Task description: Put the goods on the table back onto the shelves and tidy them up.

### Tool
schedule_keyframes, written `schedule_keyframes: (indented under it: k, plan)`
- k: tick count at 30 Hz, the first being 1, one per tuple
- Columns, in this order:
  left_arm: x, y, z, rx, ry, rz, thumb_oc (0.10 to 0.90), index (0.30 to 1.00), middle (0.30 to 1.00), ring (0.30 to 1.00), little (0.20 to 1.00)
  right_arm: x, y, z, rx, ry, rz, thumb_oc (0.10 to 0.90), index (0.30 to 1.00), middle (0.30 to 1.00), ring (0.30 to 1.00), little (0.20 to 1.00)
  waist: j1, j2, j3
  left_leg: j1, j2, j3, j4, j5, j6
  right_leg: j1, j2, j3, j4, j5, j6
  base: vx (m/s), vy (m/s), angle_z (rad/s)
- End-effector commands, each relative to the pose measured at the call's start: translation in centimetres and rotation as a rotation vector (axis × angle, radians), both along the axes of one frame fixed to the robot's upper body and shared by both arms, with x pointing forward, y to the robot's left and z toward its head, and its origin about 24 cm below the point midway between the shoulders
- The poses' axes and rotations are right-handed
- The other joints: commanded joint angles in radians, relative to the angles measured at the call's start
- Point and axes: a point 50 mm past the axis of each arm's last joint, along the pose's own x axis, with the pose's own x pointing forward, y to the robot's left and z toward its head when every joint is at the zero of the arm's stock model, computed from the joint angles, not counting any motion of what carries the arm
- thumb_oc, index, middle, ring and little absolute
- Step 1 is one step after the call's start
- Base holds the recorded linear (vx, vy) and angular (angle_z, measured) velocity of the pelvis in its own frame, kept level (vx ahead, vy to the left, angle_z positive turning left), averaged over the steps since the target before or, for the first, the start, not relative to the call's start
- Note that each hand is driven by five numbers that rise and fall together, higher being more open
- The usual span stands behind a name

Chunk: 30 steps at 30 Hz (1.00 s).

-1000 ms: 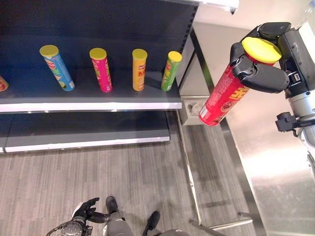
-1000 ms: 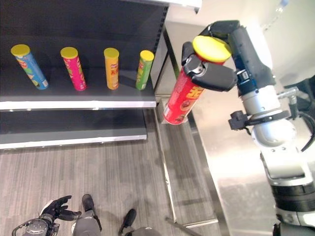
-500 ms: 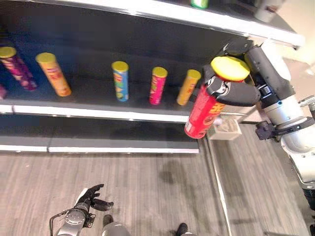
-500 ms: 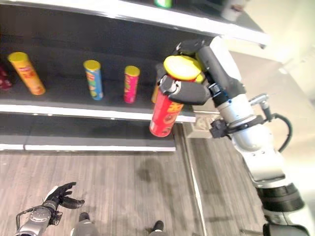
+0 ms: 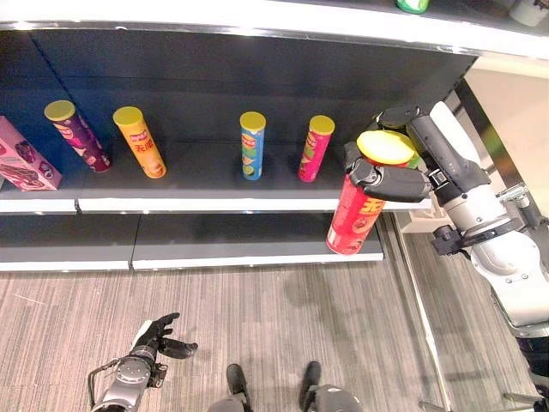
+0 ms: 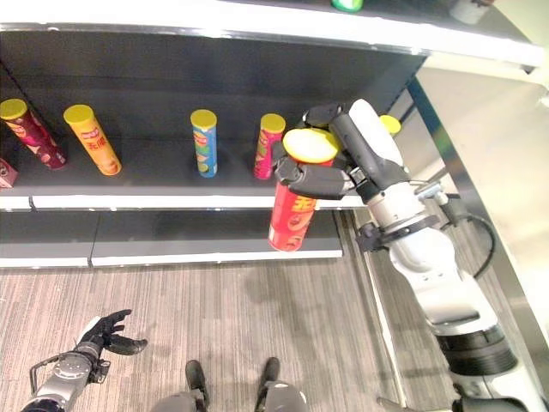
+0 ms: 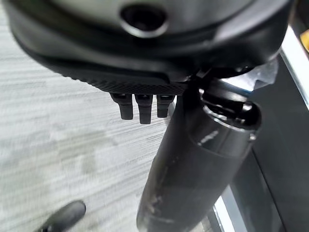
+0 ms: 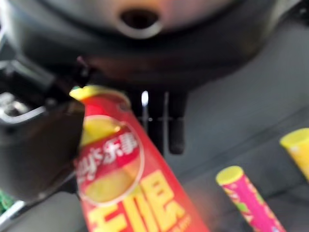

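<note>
Your right hand (image 5: 390, 176) has its fingers and thumb curled round the top of a red can (image 5: 353, 216), just under its yellow lid, and the can hangs tilted in the air in front of the shelf (image 5: 214, 204) edge, not yet over the board. On the shelf, tubes already stand in a loose row: a purple can (image 5: 75, 136) at about ten o'clock from the middle of the head view, an orange can (image 5: 139, 142) beside it, then, after a gap, a blue can (image 5: 251, 145) and a pink can (image 5: 314, 149) toward twelve o'clock. A pink box (image 5: 26, 163) lies at the far nine o'clock end. One more yellow lid (image 6: 390, 124) peeps out behind your right arm, so that spot looks taken, though you cannot see the can under it. By my reading, most of the stocking is done and this red can is the piece in hand; the free gap sits between the orange and blue cans. What is left for it is to carry it over the board, stand it upright and let go. Your left hand (image 5: 157, 336) hangs low at seven o'clock with fingers spread and relaxed, holding nothing. You cannot see the table here, so how many goods remain on it cannot be judged.
</note>
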Motion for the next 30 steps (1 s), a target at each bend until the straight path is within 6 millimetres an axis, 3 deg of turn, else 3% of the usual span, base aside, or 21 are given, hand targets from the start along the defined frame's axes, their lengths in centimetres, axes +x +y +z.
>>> schedule_keyframes:
  k: [1,5,6,7,8,9,10,11,13,14,16,17,18,19,21,22,24,25,27,29,30]
  plan:
    - [-0.8,0.4,0.1,0.003,-0.024,-0.001,0.800,0.900,0.900,0.900,0.900,-2.0,0.0,6.9,0.034,-0.325,0.041,0.400,0.300,0.300,0.300,0.300,0.037,-0.035,-0.065,0.082,-0.015,0.026,0.000,-0.157,-0.098,0.061,-0.027,0.011,-0.036,-0.086,0.030,0.16,0.087,0.94]
    - [-0.3,-0.5,0.1,-0.033,-0.048,-0.004,0.800,0.900,0.900,0.900,0.900,-2.1,0.2,7.6,-0.009,-0.348,0.046,0.400,0.300,0.300,0.300,0.300,0.051,-0.044,-0.026,0.013,-0.032,0.025,0.156,-0.189,-0.122,0.106,-0.049,-0.021,-0.083,-0.090,0.013,0.04,0.030,0.42]
    - [0.2,-1.0,0.4,-0.051,-0.072,-0.014,0.800,0.900,0.900,0.900,0.900,-1.9,0.3,7.5,-0.029,-0.335,0.037,0.400,0.300,0.300,0.300,0.300,0.049,-0.053,-0.007,-0.053,0.025,0.049,0.259,-0.205,-0.146,0.109,-0.077,-0.032,-0.080,-0.093,0.014,0.01,0.134,0.53]
    - [0.2,-1.1,0.4,-0.053,-0.069,-0.023,0.800,0.900,0.900,0.900,0.900,-1.8,0.4,7.4,-0.038,-0.327,0.038,0.400,0.300,0.300,0.300,0.300,0.047,-0.054,-0.008,-0.056,0.058,0.057,0.263,-0.204,-0.149,0.109,-0.090,-0.036,-0.078,-0.097,0.018,0.02,0.135,0.64]
    - [0.2,-1.1,0.4,-0.053,-0.069,-0.022,0.800,0.900,0.900,0.900,0.900,-1.8,0.4,7.4,-0.038,-0.327,0.038,0.400,0.300,0.300,0.300,0.300,0.047,-0.053,-0.009,-0.058,0.059,0.057,0.265,-0.205,-0.149,0.108,-0.089,-0.036,-0.077,-0.098,0.017,0.16,0.228,0.36]
    - [0.3,-1.1,0.5,-0.043,-0.069,-0.037,0.800,0.900,0.900,0.900,0.900,-1.9,0.7,7.2,-0.054,-0.320,0.049,0.400,0.300,0.300,0.300,0.300,0.040,-0.056,-0.018,-0.034,0.157,0.060,0.249,-0.198,-0.166,0.107,-0.131,-0.034,-0.069,-0.121,0.030,0.16,0.390,0.27]
    - [0.8,-1.1,0.7,-0.033,-0.082,-0.049,0.800,0.900,0.900,0.900,0.900,-2.0,0.8,7.0,-0.055,-0.318,0.057,0.400,0.300,0.300,0.300,0.300,0.023,-0.052,-0.025,-0.013,0.253,0.070,0.213,-0.137,-0.175,0.083,-0.180,-0.040,-0.058,-0.130,0.040,0.23,0.513,-0.02]
    - [1.0,-1.2,0.9,-0.026,-0.086,-0.058,0.800,0.900,0.900,0.900,0.900,-2.0,0.9,6.7,-0.051,-0.310,0.063,0.400,0.300,0.300,0.300,0.300,0.013,-0.041,-0.035,-0.004,0.309,0.074,0.186,-0.061,-0.201,0.070,-0.199,-0.042,-0.040,-0.144,0.049,0.17,0.503,0.04]
    - [1.5,-1.3,1.2,-0.012,-0.100,-0.084,0.800,0.900,0.900,0.900,0.900,-2.0,0.8,6.1,-0.051,-0.286,0.064,0.400,0.300,0.300,0.300,0.300,0.003,-0.020,-0.043,-0.001,0.365,0.072,0.166,0.056,-0.227,0.054,-0.233,-0.041,-0.021,-0.136,0.059,0.26,0.501,0.09]
    - [1.8,-1.3,1.5,-0.001,-0.110,-0.099,0.800,0.900,0.900,0.900,0.900,-2.1,1.0,5.7,-0.054,-0.271,0.074,0.400,0.300,0.300,0.300,0.300,0.005,0.002,-0.048,-0.007,0.334,-0.008,0.171,0.013,-0.241,0.086,-0.258,-0.010,-0.021,-0.131,0.074,0.41,0.564,0.10]
    - [2.3,-1.4,1.6,0.011,-0.114,-0.106,0.800,0.900,0.900,0.900,0.900,-2.0,0.8,5.6,-0.047,-0.271,0.048,0.400,0.300,0.300,0.300,0.300,0.001,0.013,-0.044,-0.013,0.279,-0.017,0.187,-0.071,-0.238,0.126,-0.304,0.005,-0.033,-0.093,0.092,0.40,0.507,-0.09]
    - [2.8,-1.3,2.0,0.022,-0.131,-0.113,0.800,0.900,0.900,0.900,0.900,-1.9,0.8,5.7,-0.037,-0.281,0.044,0.400,0.300,0.300,0.300,0.300,0.004,0.014,-0.037,-0.031,0.242,-0.021,0.208,-0.082,-0.233,0.125,-0.336,0.018,-0.029,-0.046,0.103,0.19,0.302,-0.16]
    - [2.8,-1.3,2.0,0.022,-0.131,-0.113,0.800,0.900,0.900,0.900,0.900,-1.9,0.8,5.7,-0.037,-0.281,0.044,0.400,0.300,0.300,0.300,0.300,0.004,0.013,-0.037,-0.031,0.241,-0.021,0.209,-0.082,-0.233,0.125,-0.336,0.018,-0.029,-0.046,0.103,0.22,0.483,0.06]
    - [3.3,-1.0,2.6,0.037,-0.148,-0.129,0.800,0.900,0.900,0.900,0.900,-1.8,0.9,5.9,-0.042,-0.295,0.035,0.400,0.300,0.300,0.300,0.300,0.005,0.017,-0.038,-0.025,0.173,0.001,0.168,-0.137,-0.196,0.092,-0.395,0.038,-0.017,0.031,0.121,0.17,0.502,0.00]
    - [3.7,0.4,3.4,0.083,-0.167,-0.090,0.800,0.900,0.900,0.900,0.900,-1.4,1.1,6.1,-0.033,-0.318,0.025,0.400,0.300,0.300,0.300,0.300,0.014,0.032,-0.038,0.027,0.096,0.051,0.052,-0.140,-0.155,0.024,-0.442,0.027,0.047,0.149,0.136,0.19,0.609,0.00]
    - [3.7,0.4,3.4,0.082,-0.169,-0.088,0.800,0.900,0.900,0.900,0.900,-1.4,1.2,6.1,-0.034,-0.320,0.027,0.400,0.300,0.300,0.300,0.300,0.014,0.029,-0.034,0.028,0.090,0.064,0.042,-0.125,-0.149,0.014,-0.448,0.022,0.052,0.158,0.129,0.21,0.480,0.01]
    - [2.9,1.5,3.2,0.103,-0.139,-0.048,0.800,0.900,0.900,0.900,0.900,-1.3,1.0,6.0,-0.031,-0.311,0.018,0.400,0.300,0.300,0.300,0.300,0.006,0.052,-0.034,0.066,0.085,0.083,0.000,-0.142,-0.140,-0.019,-0.381,0.025,0.117,0.084,0.127,0.12,0.284,-0.51]
    - [3.0,1.5,3.2,0.103,-0.141,-0.048,0.800,0.900,0.900,0.900,0.900,-1.3,1.0,6.0,-0.031,-0.312,0.018,0.400,0.300,0.300,0.300,0.300,0.006,0.048,-0.031,0.058,0.082,0.094,0.000,-0.124,-0.135,-0.026,-0.385,0.014,0.113,0.099,0.113,0.01,0.138,-0.41]
    - [1.8,2.3,2.4,0.113,-0.092,-0.005,0.800,0.900,0.900,0.900,0.900,-1.1,1.2,6.1,-0.022,-0.308,0.030,0.400,0.300,0.300,0.300,0.300,0.010,0.052,-0.030,0.075,0.081,0.089,0.000,-0.149,-0.139,-0.043,-0.288,0.005,0.074,0.029,0.118,0.05,0.068,0.01]
    - [1.6,2.3,2.2,0.109,-0.084,0.003,0.800,0.900,0.900,0.900,0.900,-1.0,1.3,6.3,-0.025,-0.312,0.038,0.400,0.300,0.300,0.300,0.300,0.008,0.051,-0.024,0.070,0.080,0.100,0.000,-0.140,-0.138,-0.065,-0.260,-0.010,0.047,0.030,0.102,0.02,-0.051,-0.14]
    - [1.0,2.3,1.9,0.112,-0.073,-0.004,0.800,0.900,0.900,0.900,0.900,-1.0,1.1,5.9,-0.058,-0.294,0.035,0.400,0.300,0.300,0.300,0.300,0.005,0.038,-0.027,0.073,0.079,0.083,0.000,-0.143,-0.142,-0.049,-0.223,0.041,-0.051,0.013,0.117,0.08,-0.078,-0.07]
